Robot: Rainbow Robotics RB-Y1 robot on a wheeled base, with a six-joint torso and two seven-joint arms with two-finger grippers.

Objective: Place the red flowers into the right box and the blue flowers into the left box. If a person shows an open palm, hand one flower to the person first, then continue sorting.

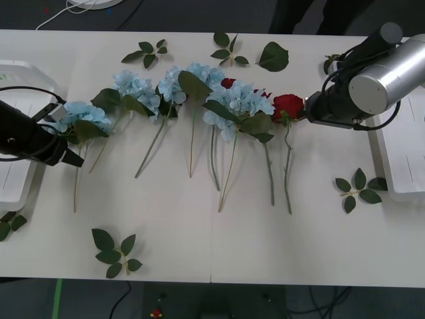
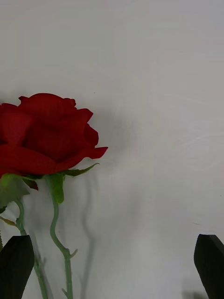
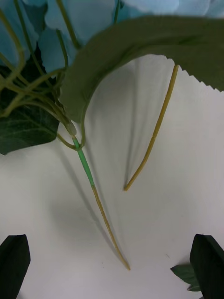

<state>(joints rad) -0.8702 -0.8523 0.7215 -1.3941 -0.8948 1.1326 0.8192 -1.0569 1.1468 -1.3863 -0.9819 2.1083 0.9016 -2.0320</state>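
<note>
I see the red flowers (image 1: 287,105) at the right end of the row on the white table (image 1: 199,246), one bloom clear, another half hidden behind the blue flowers (image 1: 236,106). From the right wrist view the rose (image 2: 46,135) lies ahead of my right gripper (image 2: 112,266), its black fingers (image 2: 210,266) spread wide and holding nothing, the stem passing just beside one finger. From above, the right gripper (image 1: 312,109) sits just beside that bloom, with the right box (image 1: 405,159) behind the arm at the table's right edge. The blue clusters stretch leftward, stems pointing toward me. My left gripper (image 1: 70,158) is beside the leftmost blue cluster (image 1: 83,116); in its wrist view the fingers (image 3: 14,264) stand apart, empty, thin stems (image 3: 100,210) between them. The left box (image 1: 20,133) lies at the left edge. Loose leaf sprigs (image 1: 114,252) dot the open tabletop nearer me.
</note>
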